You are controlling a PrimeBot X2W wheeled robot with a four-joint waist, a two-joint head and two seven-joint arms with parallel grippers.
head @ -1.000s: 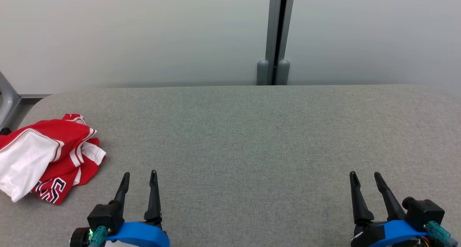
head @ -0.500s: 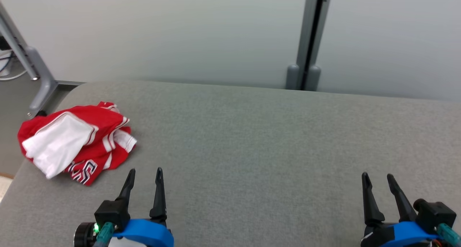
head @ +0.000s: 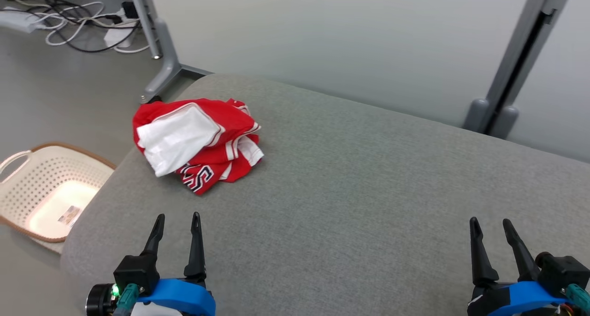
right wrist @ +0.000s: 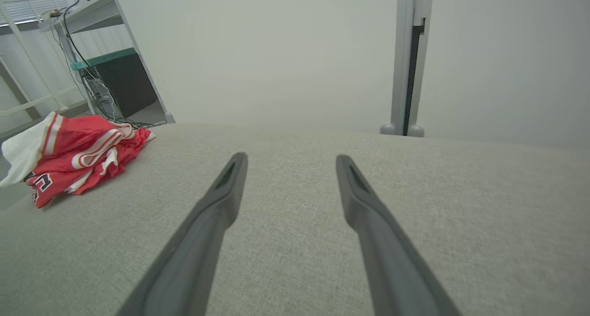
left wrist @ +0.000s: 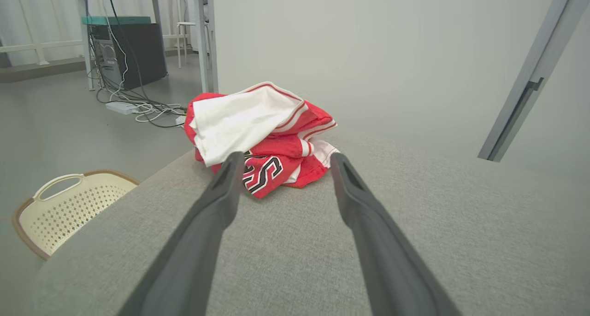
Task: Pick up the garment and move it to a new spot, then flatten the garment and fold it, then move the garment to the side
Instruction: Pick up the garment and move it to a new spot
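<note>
Starting on the left, a cream perforated laundry basket (head: 50, 171) with a brown rim sits on the floor beside the table's left end, and farther back a tangle of cables (head: 78, 26) lies on the grey floor. Now the garment: a red and white jersey (head: 198, 138) is bunched in a heap near the far left corner of the grey cushioned table (head: 368, 191). A white panel is flopped over its top, and dark lettering shows along its near edge. Nothing is touching it. Just nearer sits the left gripper (head: 178, 216), fingers spread apart and holding nothing. In its wrist view the jersey lies straight ahead of the tips, clear of them. Bare grey fabric stretches across the middle. Over at the near right, the right gripper (head: 490, 221) is also parted and empty, well apart from the jersey. Behind the table's far edge on the right, a grey partition post (head: 521, 62) rises against a pale panel.
</note>
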